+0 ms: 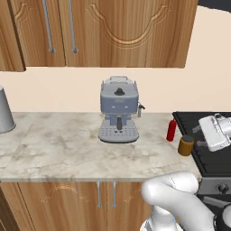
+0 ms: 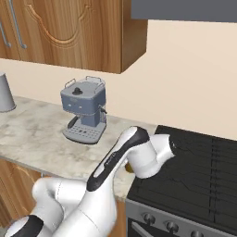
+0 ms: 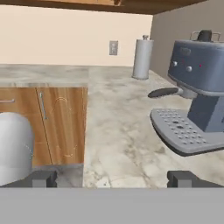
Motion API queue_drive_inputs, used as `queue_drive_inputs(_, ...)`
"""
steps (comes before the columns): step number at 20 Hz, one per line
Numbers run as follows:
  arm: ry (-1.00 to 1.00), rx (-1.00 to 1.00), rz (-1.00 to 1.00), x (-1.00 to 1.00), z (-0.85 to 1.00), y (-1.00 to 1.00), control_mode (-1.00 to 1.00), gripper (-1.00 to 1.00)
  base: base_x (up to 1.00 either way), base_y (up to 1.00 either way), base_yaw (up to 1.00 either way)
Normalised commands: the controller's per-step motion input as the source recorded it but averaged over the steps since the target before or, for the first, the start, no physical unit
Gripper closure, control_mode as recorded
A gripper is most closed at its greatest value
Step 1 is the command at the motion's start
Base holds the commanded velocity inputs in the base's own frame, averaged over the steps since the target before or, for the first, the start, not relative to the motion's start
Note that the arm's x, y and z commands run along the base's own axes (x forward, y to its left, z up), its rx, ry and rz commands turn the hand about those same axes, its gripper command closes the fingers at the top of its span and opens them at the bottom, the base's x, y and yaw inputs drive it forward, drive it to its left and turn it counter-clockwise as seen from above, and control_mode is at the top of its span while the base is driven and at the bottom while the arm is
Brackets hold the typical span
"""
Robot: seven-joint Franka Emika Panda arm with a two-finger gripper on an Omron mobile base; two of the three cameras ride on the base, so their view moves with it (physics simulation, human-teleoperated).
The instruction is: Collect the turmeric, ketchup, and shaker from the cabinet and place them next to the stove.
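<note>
Marble counter, ketchup beside turmeric, no readable labels

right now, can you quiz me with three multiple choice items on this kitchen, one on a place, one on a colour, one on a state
1. Where does the ketchup stand?
A. on the counter beside the stove
B. inside the cabinet
C. on top of the coffee machine

2. What colour is the coffee machine?
A. red
B. grey-blue
C. green

3. How do the fingers stand?
A. shut on the turmeric
B. shut on the ketchup
C. apart, holding nothing

Answers:
1. A: it stands on the counter by the left edge of the stove, near the turmeric.
2. B: its body is grey-blue in all three views.
3. C: in the hand view the tips sit wide apart over bare counter.
</note>
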Motion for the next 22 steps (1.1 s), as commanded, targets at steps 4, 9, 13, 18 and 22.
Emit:
queue_drive_inputs(4, 0.01, -0.24, 0.00, -0.59, 0.25, 1.00, -1.00, -1.00, 0.00, 0.00, 0.00)
queue_drive_inputs(9, 0.02, -0.31, 0.00, -0.48, -0.01, 1.00, -1.00, -1.00, 0.00, 0.00, 0.00)
queue_drive_inputs(13, 0.07, -0.26, 0.00, -0.23, -0.18, 0.95, -1.00, -1.00, 0.00, 0.00, 0.00)
queue_drive_inputs(18, -0.03, -0.04, 0.01, -0.14, -0.09, 0.10, 1.00, -1.00, -0.48, 0.22, 0.13)
queue_drive_inputs(22, 0.00, 0.00, 0.00, 0.00, 0.00, 0.00, 1.00, -1.00, -0.33, 0.72, 0.41)
